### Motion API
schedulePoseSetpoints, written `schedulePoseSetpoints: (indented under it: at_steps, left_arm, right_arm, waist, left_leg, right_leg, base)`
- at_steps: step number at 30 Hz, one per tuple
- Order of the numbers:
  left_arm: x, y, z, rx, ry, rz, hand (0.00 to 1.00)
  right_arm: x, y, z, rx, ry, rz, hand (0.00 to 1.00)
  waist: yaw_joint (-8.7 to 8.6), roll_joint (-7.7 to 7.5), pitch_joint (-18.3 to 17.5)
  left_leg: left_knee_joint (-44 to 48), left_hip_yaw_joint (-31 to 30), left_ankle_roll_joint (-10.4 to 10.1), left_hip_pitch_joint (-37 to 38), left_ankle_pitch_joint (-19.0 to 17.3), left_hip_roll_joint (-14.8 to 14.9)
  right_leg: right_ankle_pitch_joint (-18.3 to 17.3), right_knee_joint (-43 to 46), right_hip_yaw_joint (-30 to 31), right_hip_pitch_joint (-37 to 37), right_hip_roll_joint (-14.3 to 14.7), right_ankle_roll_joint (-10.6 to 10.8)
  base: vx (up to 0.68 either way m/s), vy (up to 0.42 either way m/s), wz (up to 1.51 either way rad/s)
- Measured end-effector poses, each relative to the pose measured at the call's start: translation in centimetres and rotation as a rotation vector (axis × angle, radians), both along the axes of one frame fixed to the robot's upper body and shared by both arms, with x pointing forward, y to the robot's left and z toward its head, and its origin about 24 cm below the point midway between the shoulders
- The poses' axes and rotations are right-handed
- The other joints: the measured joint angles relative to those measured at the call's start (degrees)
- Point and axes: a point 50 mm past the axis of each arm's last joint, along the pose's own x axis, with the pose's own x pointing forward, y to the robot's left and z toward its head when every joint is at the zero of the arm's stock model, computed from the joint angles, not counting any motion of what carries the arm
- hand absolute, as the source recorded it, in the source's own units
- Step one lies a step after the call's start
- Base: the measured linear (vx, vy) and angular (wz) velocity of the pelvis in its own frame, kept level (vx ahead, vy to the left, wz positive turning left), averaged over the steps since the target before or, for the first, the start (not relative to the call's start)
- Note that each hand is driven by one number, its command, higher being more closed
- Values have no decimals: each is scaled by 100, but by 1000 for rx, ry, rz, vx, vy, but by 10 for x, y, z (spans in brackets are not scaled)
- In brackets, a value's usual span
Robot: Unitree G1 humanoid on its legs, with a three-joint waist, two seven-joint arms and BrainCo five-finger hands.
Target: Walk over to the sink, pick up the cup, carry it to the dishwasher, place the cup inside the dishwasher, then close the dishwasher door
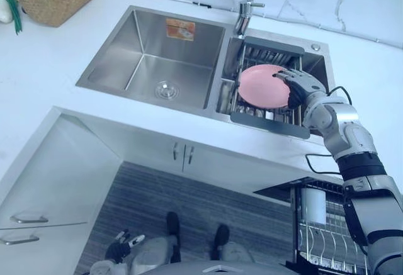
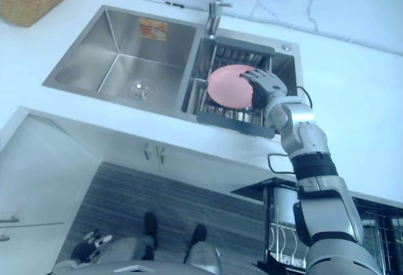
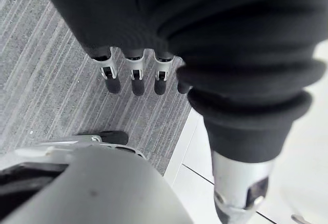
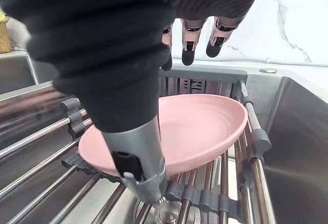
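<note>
Pick-up step at the sink (image 1: 119,55): my right hand (image 1: 301,88) hangs open over the pink dish (image 1: 261,85) on the rack (image 1: 271,126), and next I must close it on the rim.

Hidden behind the right hand (image 1: 303,91): the right side of the pink bowl (image 1: 261,86). Hidden under the bowl: part of the sink rack (image 1: 271,51). Cut off at the top edge: the tap (image 1: 247,11) and the basket (image 1: 53,1). Cut off at the bottom corner: the dishwasher (image 1: 327,237). Too unclear to name: a white thing (image 1: 313,206) inside it.
</note>
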Motion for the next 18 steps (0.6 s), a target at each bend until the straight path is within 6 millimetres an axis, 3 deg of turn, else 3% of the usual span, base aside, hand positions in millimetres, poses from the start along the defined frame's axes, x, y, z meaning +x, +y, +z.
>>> schedulePoseSetpoints:
  at_steps: [18]
  left_arm:
    - [2, -1, 0, 16, 3, -21, 0]
  right_arm:
    - [0, 3, -7, -51, 73, 7, 0]
  waist:
    - [10, -1, 1]
  left_leg:
    - [0, -2, 24, 5, 17, 0]
  right_leg:
    - [24, -16, 16, -1, 9, 36]
  base:
    - [3, -4, 0]
